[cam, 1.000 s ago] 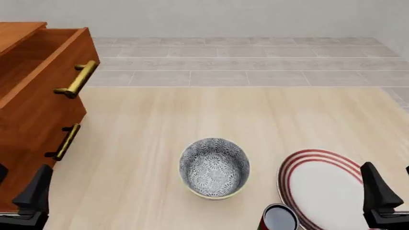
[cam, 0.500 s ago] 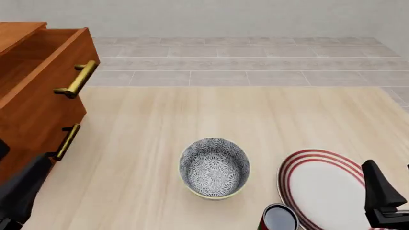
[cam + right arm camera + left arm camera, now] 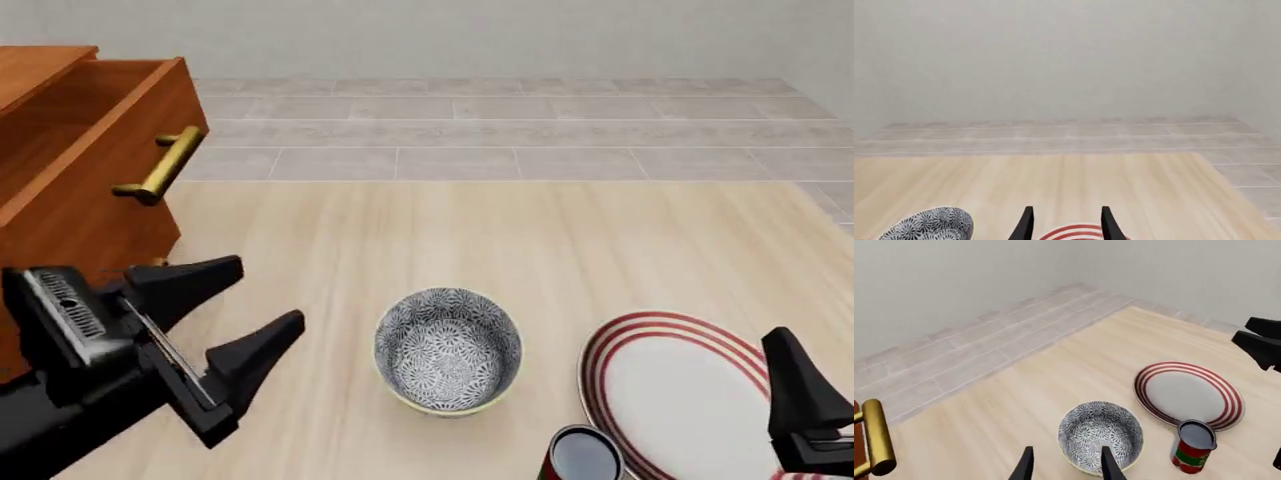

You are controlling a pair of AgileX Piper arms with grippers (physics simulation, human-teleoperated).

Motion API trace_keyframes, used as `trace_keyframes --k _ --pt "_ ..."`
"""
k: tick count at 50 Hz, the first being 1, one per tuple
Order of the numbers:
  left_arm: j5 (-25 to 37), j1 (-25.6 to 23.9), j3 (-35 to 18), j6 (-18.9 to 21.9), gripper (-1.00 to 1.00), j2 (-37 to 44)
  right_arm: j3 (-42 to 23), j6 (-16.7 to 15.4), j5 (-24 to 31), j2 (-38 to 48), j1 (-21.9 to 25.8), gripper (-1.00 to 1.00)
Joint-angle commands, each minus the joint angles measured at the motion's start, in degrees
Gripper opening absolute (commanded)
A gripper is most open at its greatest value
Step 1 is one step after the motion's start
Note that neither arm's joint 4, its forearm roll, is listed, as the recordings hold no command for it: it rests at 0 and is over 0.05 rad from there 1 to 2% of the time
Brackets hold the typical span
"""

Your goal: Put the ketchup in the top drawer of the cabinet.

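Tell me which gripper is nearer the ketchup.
Right. The right gripper hovers just right of the ketchup, over the plate. The left gripper sits left of the bowl, near the cabinet.

The left gripper (image 3: 254, 300) has come up from the near left corner of the table (image 3: 534, 240). It has swung out toward the middle, fingers spread wide. Now it sits in front of the cabinet (image 3: 67, 220) and hides the lower handle.

Reddish wood cabinet (image 3: 60, 170) (glossy brass handle (image 3: 160, 165)).
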Motion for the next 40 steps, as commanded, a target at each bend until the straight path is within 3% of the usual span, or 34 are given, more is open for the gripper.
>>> trace_keyframes --k 1,6,9,16,28,32,34,40 --pt "-18.7 -10.8 0.1 -0.8 1.00 23.7 -2.8 0.3 1.7 -0.1 1.5 1.00" --pt "-20.3 -14.0 -1.7 -4.0 1.00 27.2 -2.9 -1.4 1.2 -0.1 1.3 1.00" --pt "-21.0 -17.2 -3.0 -2.6 1.00 30.7 -2.9 -1.5 1.3 -0.1 1.1 1.00" --pt "-22.4 -22.5 -5.1 -4.4 1.00 38.6 -2.9 -3.2 0.4 -0.1 1.4 1.00" --pt "-25.3 -27.3 -6.2 -5.7 1.00 44.8 -3.4 -3.2 0.6 -0.1 1.1 1.00" --pt "-27.2 -31.0 -6.5 -4.7 1.00 46.1 -3.4 -3.3 0.4 -0.1 0.7 1.00" --pt "-28.1 -31.5 -6.9 -6.7 1.00 47.7 -3.4 -3.5 0.3 -0.1 0.7 1.00" --pt "-30.2 -32.4 -7.9 -5.9 1.00 52.9 -4.6 -3.8 0.6 -0.1 0.3 1.00"
